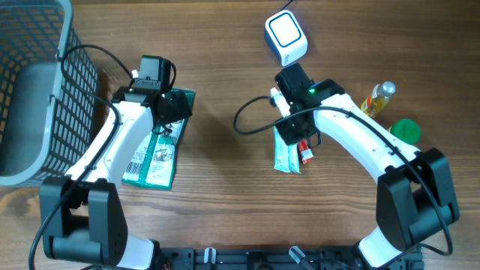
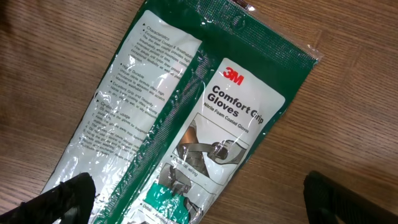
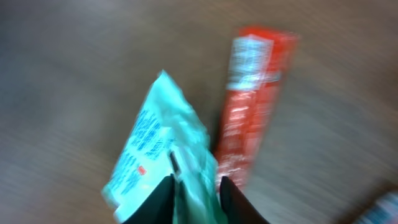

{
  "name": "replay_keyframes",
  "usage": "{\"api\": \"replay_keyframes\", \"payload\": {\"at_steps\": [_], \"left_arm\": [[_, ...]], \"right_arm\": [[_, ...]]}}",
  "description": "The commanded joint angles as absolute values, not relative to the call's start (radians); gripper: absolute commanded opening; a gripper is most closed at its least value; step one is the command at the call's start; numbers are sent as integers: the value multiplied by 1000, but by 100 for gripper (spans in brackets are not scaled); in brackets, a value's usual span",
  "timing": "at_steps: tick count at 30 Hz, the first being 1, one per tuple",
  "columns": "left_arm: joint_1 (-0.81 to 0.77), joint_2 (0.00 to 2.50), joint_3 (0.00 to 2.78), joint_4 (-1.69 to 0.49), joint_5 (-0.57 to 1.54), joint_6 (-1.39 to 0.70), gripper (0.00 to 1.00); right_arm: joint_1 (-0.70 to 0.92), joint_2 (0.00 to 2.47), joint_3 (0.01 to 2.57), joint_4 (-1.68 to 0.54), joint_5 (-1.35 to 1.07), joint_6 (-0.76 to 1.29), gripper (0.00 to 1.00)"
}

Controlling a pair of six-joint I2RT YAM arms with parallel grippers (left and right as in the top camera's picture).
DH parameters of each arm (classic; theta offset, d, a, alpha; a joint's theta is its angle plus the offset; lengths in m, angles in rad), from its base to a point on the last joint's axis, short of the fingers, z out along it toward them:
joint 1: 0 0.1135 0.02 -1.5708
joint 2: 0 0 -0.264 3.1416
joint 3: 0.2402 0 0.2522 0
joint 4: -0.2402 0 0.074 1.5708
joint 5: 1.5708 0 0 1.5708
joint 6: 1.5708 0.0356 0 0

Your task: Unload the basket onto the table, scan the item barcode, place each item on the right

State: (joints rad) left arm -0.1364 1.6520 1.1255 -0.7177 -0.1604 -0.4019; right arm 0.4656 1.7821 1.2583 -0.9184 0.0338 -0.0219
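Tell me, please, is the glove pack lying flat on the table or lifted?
Flat: the glove pack lies spread on the table, under the open left hand, not gripped.

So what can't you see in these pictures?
Print on the mint packet and red tube: right wrist view, blurred by motion.
Lower end of the glove pack: left wrist view, cut off by the bottom edge.
Label on the yellow bottle: overhead, too small.

Your wooden table (image 1: 225,60) carries: grey basket (image 1: 30,90), green gloves packet (image 1: 154,161), white scanner (image 1: 286,36), mint pouch (image 1: 286,159), red tube (image 1: 307,155), yellow bottle (image 1: 377,99), green cap (image 1: 406,130).
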Motion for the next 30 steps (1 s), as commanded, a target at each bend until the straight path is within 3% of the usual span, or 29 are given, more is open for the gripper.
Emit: {"api": "replay_keyframes", "payload": {"at_steps": [1, 3, 6, 10, 14, 25, 30], "left_arm": [[-133, 1644, 1133, -718, -173, -397, 100], [-133, 1644, 1133, -718, -173, -397, 100], [-133, 1644, 1133, -718, -173, -397, 100], [-133, 1644, 1133, -718, -173, -397, 100], [-133, 1644, 1133, -718, -173, -397, 100], [-133, 1644, 1133, -718, -173, -397, 100], [-133, 1644, 1133, -718, -173, -397, 100]], "right_arm": [[463, 1791, 1288, -885, 176, 82, 54], [463, 1791, 1293, -875, 131, 101, 67], [463, 1791, 1293, -872, 67, 192, 77], [464, 1791, 1293, -863, -130, 300, 75], [480, 1791, 1287, -803, -351, 373, 65], [620, 1798, 1235, -716, -186, 500, 64], [649, 1812, 1182, -688, -80, 560, 59]]}}
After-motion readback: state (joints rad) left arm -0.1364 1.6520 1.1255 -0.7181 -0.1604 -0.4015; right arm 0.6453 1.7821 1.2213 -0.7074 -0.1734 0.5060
